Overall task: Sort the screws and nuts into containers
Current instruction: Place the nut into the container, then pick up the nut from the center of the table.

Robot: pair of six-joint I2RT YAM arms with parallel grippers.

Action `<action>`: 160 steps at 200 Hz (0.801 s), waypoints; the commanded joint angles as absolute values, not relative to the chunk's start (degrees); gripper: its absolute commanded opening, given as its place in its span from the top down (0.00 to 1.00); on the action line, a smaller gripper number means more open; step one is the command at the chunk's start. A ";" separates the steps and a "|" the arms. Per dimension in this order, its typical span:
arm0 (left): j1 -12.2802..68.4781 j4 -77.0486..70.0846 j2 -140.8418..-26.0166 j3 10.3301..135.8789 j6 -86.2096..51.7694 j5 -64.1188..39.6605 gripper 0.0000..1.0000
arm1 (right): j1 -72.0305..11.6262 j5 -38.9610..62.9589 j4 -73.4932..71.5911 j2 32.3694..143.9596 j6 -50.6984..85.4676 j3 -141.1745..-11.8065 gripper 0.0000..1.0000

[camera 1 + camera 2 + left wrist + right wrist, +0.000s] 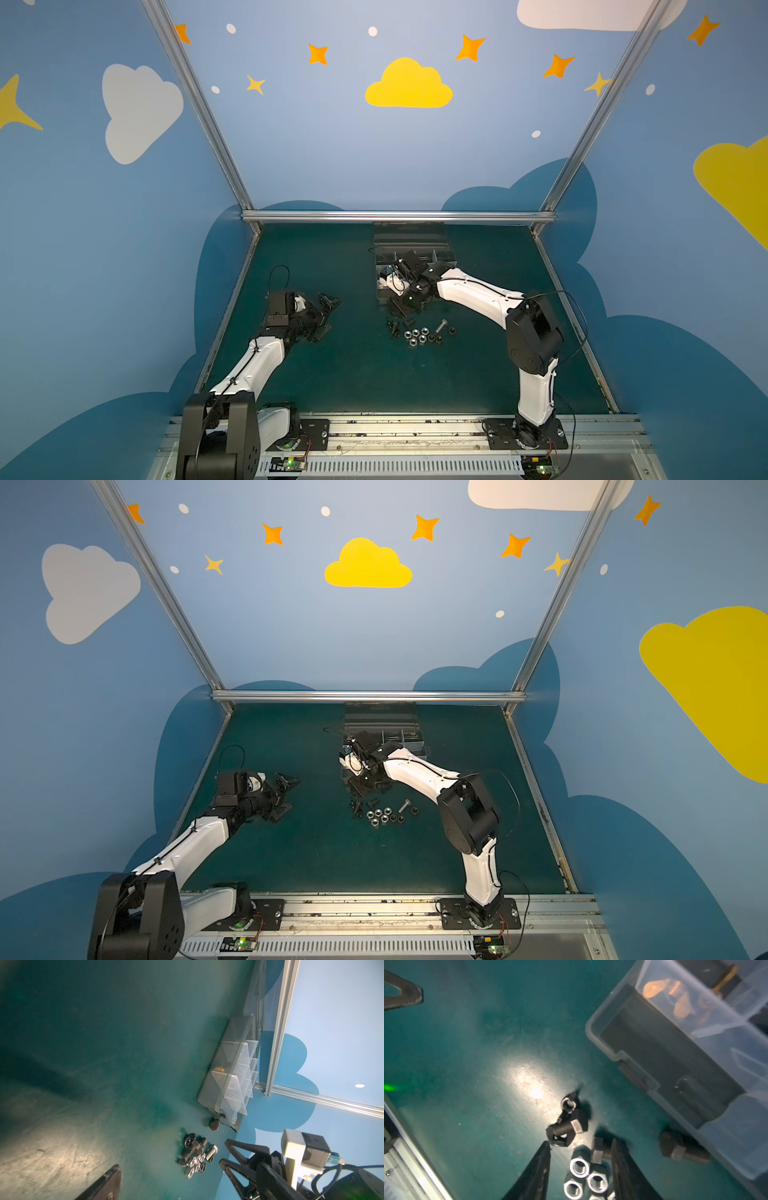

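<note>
**Views compared.** Both top views give the layout. The flat grey plastic organiser box (444, 257) stands at the far edge of the scuffed dark green table (340, 374), with its clear lid (409, 236) lying open behind it. The loose pile sits on the table just in front of the box. The right arm (473, 291) covers much of the box from above, so its contents cannot be read there.

**Containers.** The right wrist view shows copper-tinted rounded pieces (675, 999), blurred, in one compartment behind the translucent wall. The near compartment holds one dark rounded item (691, 1088), too blurred to name. The left wrist view shows a brass-tinted piece (219, 1069) through the box side and the whitish dividers (236, 1086) standing upright.

**Pile.**
- The shiny silver hexagonal nuts (417, 336) are clustered and touching. Their threaded bores are plain in the right wrist view (579, 1167).
- The short black hex-headed screws (566, 1128), matt in finish, lie crossed beside the nuts.
- One longer silver hex-headed screw (441, 325) lies at the pile's right-arm side.
- A lone black screw (675, 1151) lies apart from the pile, just beside the box's near wall.

**Jaws.** The right gripper (581, 1142) is at the pile. Its jaws stand apart with a black screw and several nuts between them, and they clamp nothing. The left gripper (327, 316) is well clear of the pile, with its jaws apart and empty.
</note>
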State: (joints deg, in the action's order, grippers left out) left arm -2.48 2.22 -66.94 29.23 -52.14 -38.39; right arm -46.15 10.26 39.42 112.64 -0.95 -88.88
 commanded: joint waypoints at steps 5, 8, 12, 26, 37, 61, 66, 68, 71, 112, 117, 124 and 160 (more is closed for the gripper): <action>-2.37 2.07 -67.09 29.54 -52.11 -37.88 0.00 | -47.91 10.19 39.20 115.15 0.85 -89.33 0.53; -2.37 1.88 -67.29 29.58 -52.12 -38.00 0.00 | -48.12 10.27 39.06 115.36 0.88 -89.37 0.53; -2.36 1.72 -67.39 29.45 -52.08 -38.20 0.00 | -48.37 10.28 38.94 115.59 0.95 -89.33 0.53; -2.33 1.76 -67.76 29.29 -52.03 -38.41 0.00 | -49.19 10.29 38.91 116.58 0.96 -89.75 0.53; -2.31 1.77 -67.66 29.01 -52.03 -38.23 0.00 | -49.80 9.83 39.27 117.58 0.86 -90.61 0.53; -2.45 1.85 -67.37 28.99 -51.95 -37.77 0.00 | -50.84 8.62 39.61 119.35 0.71 -91.75 0.53; -2.46 1.85 -67.40 29.00 -51.94 -37.70 0.00 | -50.95 8.53 39.60 119.68 0.70 -91.88 0.53; -2.44 1.85 -67.41 29.00 -51.94 -37.70 0.00 | -50.97 8.53 39.56 119.79 0.70 -92.05 0.53; -2.39 1.77 -67.49 29.00 -51.94 -37.75 0.00 | -51.04 8.53 39.57 119.97 0.74 -92.03 0.53; -2.46 1.41 -67.69 28.83 -52.03 -37.89 0.00 | -51.33 7.73 39.90 122.33 0.85 -93.74 0.53; -2.45 1.49 -67.63 28.83 -52.03 -37.80 0.00 | -51.33 7.65 39.94 122.62 0.87 -93.92 0.53; -2.46 1.56 -67.56 28.83 -52.03 -37.79 0.00 | -51.33 7.48 40.07 122.95 0.79 -94.21 0.53; -2.51 1.74 -67.70 28.92 -51.86 -37.65 0.00 | -51.33 6.90 40.36 124.34 0.84 -94.92 0.54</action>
